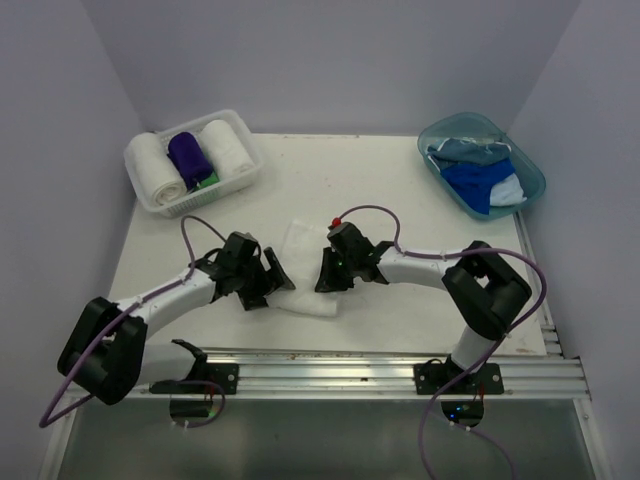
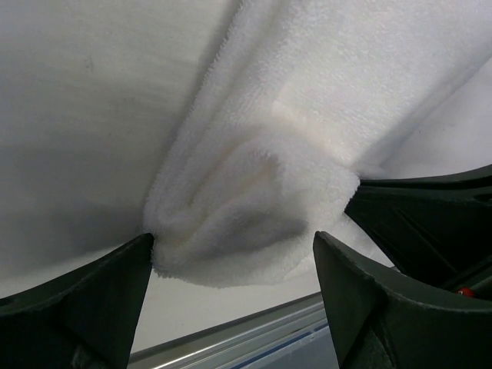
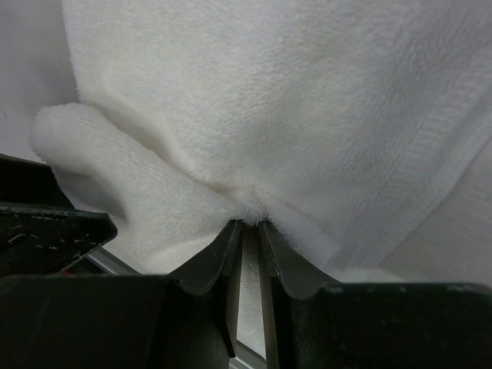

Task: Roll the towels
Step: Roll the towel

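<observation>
A white towel [image 1: 303, 245] lies mid-table, its near end partly rolled into a loose bundle [image 2: 238, 223]. My left gripper [image 1: 278, 281] is open, and its fingertips [image 2: 142, 250] straddle the bundle's near end; the left one touches the cloth. My right gripper [image 1: 325, 274] is shut on the towel's edge [image 3: 247, 214], pinching a fold beside the rolled end [image 3: 84, 146]. Two rolled white towels [image 1: 155, 168], a rolled purple towel [image 1: 190, 155] and a green one [image 1: 208, 182] lie in the basket. A royal blue towel [image 1: 475, 183] and a pale blue towel [image 1: 470, 150] lie loose in the tub.
The white lattice basket [image 1: 248, 152] stands at the back left. The teal tub [image 1: 532, 168] stands at the back right. A metal rail [image 1: 380, 375] runs along the near edge. The two grippers are close together, each showing in the other's wrist view.
</observation>
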`<action>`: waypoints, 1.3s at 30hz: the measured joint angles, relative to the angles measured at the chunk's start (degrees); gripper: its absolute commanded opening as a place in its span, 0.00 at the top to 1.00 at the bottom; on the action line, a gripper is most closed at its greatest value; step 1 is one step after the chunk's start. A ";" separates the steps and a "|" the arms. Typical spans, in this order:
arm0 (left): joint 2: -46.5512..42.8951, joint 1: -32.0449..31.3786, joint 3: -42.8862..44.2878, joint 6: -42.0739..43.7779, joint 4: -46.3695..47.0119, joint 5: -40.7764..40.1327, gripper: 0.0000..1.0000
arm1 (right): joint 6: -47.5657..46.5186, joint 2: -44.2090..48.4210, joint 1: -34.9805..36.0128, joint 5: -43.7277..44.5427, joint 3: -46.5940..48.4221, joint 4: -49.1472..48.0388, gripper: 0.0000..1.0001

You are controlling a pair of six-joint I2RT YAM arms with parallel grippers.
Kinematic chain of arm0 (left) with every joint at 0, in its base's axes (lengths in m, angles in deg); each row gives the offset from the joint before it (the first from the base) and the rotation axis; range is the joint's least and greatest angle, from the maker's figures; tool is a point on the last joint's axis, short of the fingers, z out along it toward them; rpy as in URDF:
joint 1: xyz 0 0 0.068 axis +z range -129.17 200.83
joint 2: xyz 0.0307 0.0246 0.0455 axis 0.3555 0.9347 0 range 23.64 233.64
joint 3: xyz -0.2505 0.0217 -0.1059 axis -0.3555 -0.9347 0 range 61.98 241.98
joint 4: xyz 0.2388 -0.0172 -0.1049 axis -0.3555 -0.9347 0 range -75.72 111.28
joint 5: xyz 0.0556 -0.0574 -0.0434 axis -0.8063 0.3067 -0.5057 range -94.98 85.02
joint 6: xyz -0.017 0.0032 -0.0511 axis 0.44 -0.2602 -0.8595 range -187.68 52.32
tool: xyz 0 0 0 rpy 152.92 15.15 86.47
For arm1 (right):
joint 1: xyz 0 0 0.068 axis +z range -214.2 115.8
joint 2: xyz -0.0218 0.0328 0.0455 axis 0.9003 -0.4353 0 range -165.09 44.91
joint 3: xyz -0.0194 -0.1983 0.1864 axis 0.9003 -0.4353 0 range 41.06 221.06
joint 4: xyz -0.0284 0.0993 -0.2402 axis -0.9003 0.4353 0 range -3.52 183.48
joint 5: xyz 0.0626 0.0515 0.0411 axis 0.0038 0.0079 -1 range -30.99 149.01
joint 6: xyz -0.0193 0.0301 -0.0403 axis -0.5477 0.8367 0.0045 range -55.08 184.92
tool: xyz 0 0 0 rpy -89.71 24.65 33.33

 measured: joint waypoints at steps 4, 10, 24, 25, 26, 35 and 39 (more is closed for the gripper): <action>-5.86 -1.11 -2.73 -4.70 -0.15 -2.54 0.16 | 0.22 0.00 0.00 0.00 0.00 0.02 0.81; -12.00 -4.24 -5.84 -11.85 -1.31 -5.62 0.19 | 0.35 -0.07 0.00 0.02 0.39 0.22 0.81; -9.57 -8.00 -8.09 -19.08 0.94 -7.85 0.20 | 0.35 -0.55 0.02 0.13 1.42 0.37 0.81; -8.83 -8.00 -7.87 -19.10 1.53 -8.09 0.21 | 0.35 -0.50 0.02 0.20 1.38 0.35 0.81; -7.87 -8.00 -7.43 -19.08 2.14 -8.20 0.22 | 0.35 -0.44 0.02 0.26 1.27 0.35 0.80; 0.92 -7.69 -4.13 -18.40 7.17 -8.22 0.60 | -0.44 2.86 0.02 1.57 -1.66 0.55 0.63; 1.38 -6.19 -4.04 -15.96 6.49 -8.07 0.73 | -3.91 6.71 0.15 3.30 -1.79 2.82 0.52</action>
